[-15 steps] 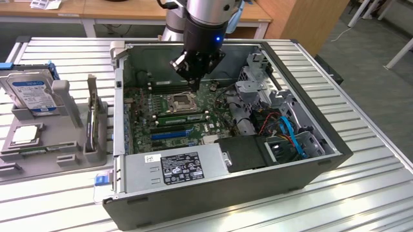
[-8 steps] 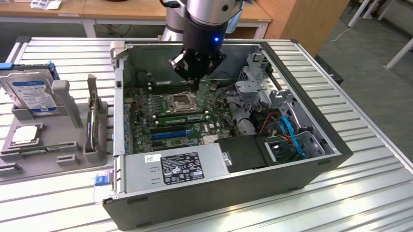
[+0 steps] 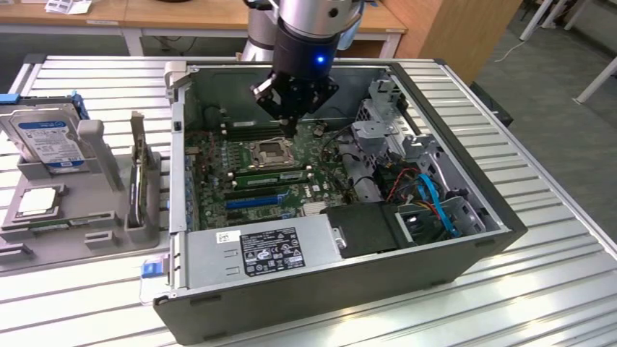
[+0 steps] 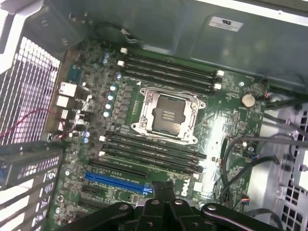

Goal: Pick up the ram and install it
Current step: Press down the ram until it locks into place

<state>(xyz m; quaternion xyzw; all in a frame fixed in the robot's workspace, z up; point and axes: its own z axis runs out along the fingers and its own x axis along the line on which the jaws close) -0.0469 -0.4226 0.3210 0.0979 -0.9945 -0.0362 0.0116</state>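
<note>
Black two-fingered gripper hung inside the open dark-grey computer case, fingertips pressed together and holding nothing, above the green motherboard near the silver square processor socket. In the wrist view the shut gripper sat over the blue expansion slot.

The ram, a long thin stick standing on edge, was in the grey plastic fixture outside the case, well apart from the gripper toward the exterior view's left, with the case wall between them.

Long black memory slots flanked the socket. Cables and the drive cage crowded the exterior view's right; the case stood open above.
</note>
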